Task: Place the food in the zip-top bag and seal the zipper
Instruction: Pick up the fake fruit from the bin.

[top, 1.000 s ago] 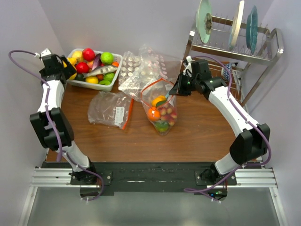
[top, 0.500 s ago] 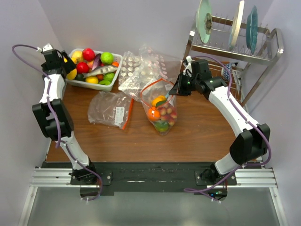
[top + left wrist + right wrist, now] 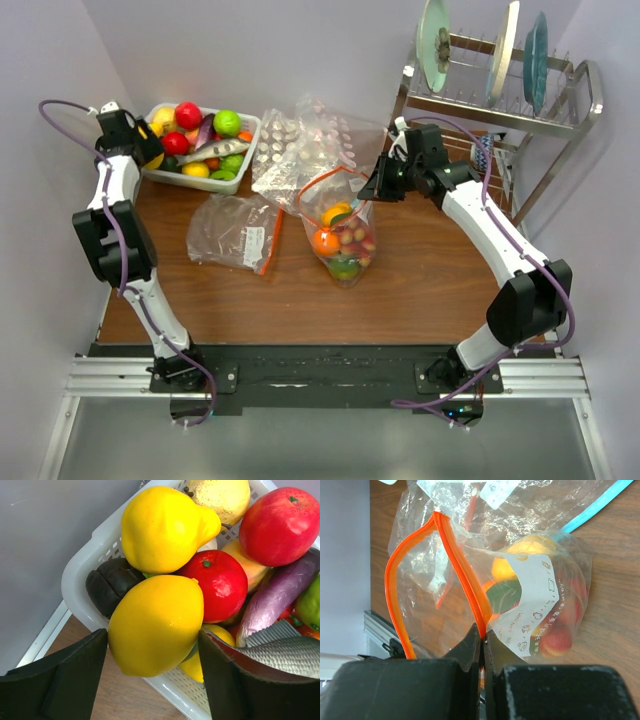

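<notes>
Straddling a yellow lemon (image 3: 156, 612), the left hand (image 3: 152, 647) is placed at the left end of a white basket (image 3: 82, 572), which stands at the back left of the wooden surface (image 3: 420, 290). One finger is set against each side of the lemon, which lies on top of the other toy food. Whether it is actually squeezed cannot be told. Around it in the basket a yellow pear (image 3: 162, 525), a red apple (image 3: 282, 522), a smaller red fruit (image 3: 220, 582) and a purple eggplant (image 3: 280, 592) are piled.

The right hand (image 3: 482, 640) is closed on the zipper (image 3: 462, 577) of the zip-top bag (image 3: 345, 250). The orange-red strip is pinched at one point, and the rest of it is spread into an open loop, so the mouth is held unsealed. The bag is kept upright near the middle of the surface. An orange (image 3: 326, 241), a green lime (image 3: 343, 268) and red grapes (image 3: 357, 240) are seen through the clear plastic.

A second clear bag (image 3: 232, 232) is laid flat to the left of it, and a heap of further bags (image 3: 310, 140) is left behind it. A dish rack (image 3: 500, 105) holding plates is set at the back right.
</notes>
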Controlling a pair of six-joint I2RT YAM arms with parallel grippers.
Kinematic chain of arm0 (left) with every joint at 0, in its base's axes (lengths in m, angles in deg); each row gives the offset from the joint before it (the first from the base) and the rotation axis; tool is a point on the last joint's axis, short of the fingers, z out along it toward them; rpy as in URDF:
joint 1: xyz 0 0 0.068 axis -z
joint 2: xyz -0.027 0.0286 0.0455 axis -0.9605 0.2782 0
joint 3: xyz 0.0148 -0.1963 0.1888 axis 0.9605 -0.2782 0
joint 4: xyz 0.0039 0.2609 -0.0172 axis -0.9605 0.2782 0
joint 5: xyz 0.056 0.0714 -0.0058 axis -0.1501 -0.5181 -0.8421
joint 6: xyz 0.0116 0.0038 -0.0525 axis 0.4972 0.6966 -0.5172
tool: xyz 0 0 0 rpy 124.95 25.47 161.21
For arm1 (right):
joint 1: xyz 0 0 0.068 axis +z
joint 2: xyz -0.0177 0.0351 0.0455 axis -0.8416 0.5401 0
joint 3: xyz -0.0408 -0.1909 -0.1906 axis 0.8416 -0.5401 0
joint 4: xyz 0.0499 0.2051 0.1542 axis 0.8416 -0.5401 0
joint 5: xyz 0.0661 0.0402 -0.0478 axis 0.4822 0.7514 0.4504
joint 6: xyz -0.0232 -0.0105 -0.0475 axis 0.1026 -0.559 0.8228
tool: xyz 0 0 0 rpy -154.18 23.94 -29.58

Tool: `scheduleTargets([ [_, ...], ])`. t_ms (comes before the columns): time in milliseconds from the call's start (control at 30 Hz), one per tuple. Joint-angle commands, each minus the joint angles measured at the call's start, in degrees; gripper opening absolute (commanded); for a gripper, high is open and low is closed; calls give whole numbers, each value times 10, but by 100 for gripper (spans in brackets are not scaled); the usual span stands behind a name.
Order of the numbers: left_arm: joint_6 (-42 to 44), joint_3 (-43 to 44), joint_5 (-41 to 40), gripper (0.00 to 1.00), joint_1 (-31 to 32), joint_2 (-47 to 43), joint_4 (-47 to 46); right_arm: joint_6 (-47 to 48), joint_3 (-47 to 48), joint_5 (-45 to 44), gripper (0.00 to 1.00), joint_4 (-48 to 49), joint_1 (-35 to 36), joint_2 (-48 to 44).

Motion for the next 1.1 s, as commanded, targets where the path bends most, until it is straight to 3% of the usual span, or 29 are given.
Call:
scheduleTargets([
  [0,6,27,33,70,-12,9,-3,1,24,21,0,18,0,3],
  [300,6,33,35,58,-17,2,2,1,20,20,0,17,-1,-2],
  [733,-5,21,74,57,-16,-78,-11,-2,20,19,0,16,0,-3],
  [900,-17,35,107,57,-16,-90,0,-3,20,21,0,17,0,-4],
  [1067,-74,25,217,56,-14,-107,-10,-3,20,19,0,18,0,-6],
])
